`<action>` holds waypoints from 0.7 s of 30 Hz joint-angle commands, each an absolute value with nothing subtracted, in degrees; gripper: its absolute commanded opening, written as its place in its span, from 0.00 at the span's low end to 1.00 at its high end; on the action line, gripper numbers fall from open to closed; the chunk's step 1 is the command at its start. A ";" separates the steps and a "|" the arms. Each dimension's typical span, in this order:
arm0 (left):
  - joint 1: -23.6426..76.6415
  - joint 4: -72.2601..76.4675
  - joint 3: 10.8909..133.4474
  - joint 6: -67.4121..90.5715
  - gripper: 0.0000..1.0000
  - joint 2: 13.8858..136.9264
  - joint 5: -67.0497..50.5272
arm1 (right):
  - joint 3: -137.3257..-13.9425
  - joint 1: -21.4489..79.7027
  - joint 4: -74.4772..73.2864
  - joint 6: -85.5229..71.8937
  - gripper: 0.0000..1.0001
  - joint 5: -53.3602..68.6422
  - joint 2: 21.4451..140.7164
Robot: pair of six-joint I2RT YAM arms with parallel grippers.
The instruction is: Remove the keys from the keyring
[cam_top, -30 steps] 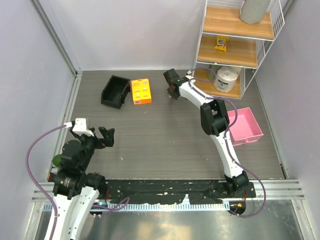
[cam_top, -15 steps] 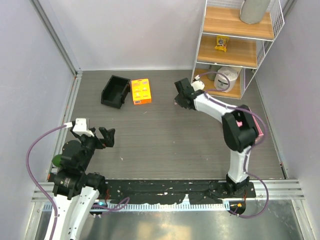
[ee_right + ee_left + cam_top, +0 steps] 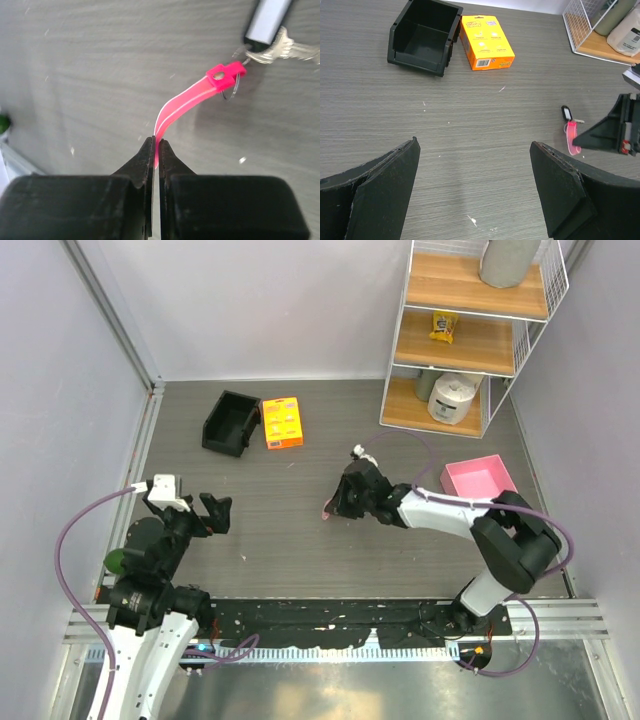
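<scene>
One keyring (image 3: 192, 101) gripped by right pincer (image 3: 156, 143) (keys (image 3: 287, 49) legible only in wrist views) | left pincer (image 3: 475, 146) released

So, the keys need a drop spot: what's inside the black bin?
The black bin shows only its bare dark floor in the left wrist view. Its near wall hides the front strip of that floor.

Hot-pink keyring (image 3: 192, 96), black-tagged silvery keys (image 3: 566, 112), a grey streaky wood-grain table (image 3: 290, 520), an orange box (image 3: 283, 422), black bin (image 3: 231, 423), pink tray (image 3: 483, 480).
</scene>
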State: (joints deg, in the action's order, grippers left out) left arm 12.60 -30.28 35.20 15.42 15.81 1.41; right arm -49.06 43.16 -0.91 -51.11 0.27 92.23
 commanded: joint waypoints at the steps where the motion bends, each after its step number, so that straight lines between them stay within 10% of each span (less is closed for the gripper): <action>1: 12.30 -29.00 35.07 16.26 0.99 16.70 1.84 | -47.03 47.01 5.18 -44.04 0.18 9.13 84.21; 8: 12.39 -29.18 35.25 16.08 0.99 18.19 0.71 | -41.57 51.68 7.76 -46.50 0.73 14.86 78.93; 21: 23.53 -35.34 38.15 25.92 0.98 32.59 -1.07 | -42.89 48.96 -20.38 -38.41 0.89 -25.02 54.50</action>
